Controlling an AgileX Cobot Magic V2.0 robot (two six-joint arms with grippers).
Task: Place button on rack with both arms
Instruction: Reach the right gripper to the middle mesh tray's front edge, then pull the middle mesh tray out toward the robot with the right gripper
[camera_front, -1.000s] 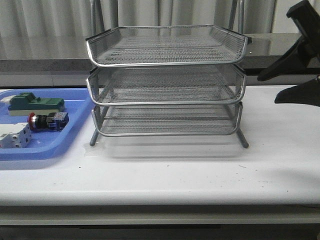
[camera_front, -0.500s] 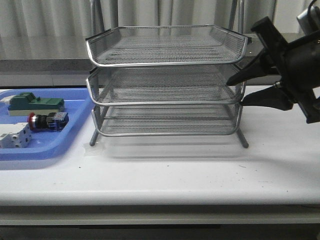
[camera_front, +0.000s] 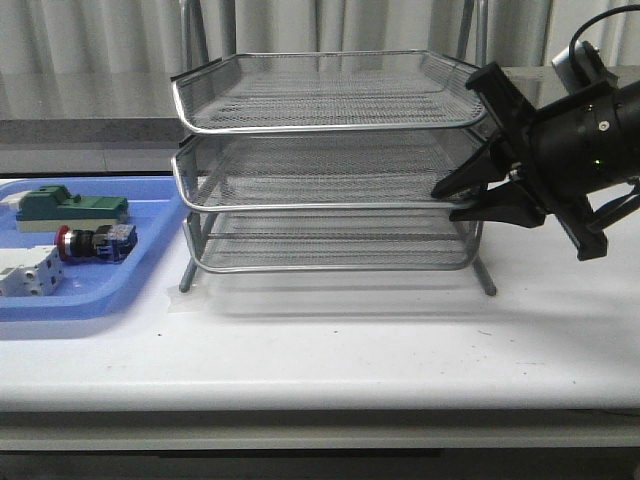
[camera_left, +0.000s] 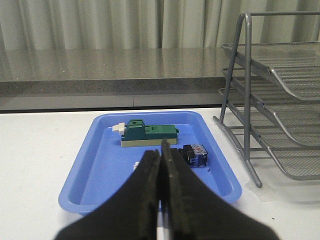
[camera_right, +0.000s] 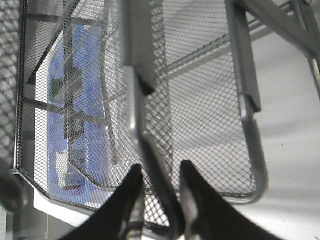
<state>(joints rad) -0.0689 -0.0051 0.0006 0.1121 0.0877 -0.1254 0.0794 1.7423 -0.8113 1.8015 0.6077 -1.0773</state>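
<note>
A white table (camera_front: 400, 340) runs across the front view, with pale curtains and a dark stone ledge behind it. At centre stands the rack (camera_front: 330, 165), a silver wire-mesh stand of three stacked trays on metal legs. At the left edge of the frame lies a flat blue tray (camera_front: 110, 295). It holds a green-topped block (camera_front: 70, 207) towards the back and a white-grey block (camera_front: 28, 272) towards the front. Between them lies the button (camera_front: 95, 242) on its side, its red cap pointing to the frame's left.

From the right edge of the frame the black right arm reaches in. The right gripper (camera_front: 452, 199) is at the right end of the rack's middle tray, its two fingers spread apart. In the right wrist view the tray's wire rim (camera_right: 150, 165) passes between the two dark fingertips (camera_right: 131, 192); whether they touch it cannot be told.

In the left wrist view the left gripper (camera_left: 161, 160) fills the lower centre of the frame, fingers pressed together and holding nothing, with the blue tray beyond it.
</note>
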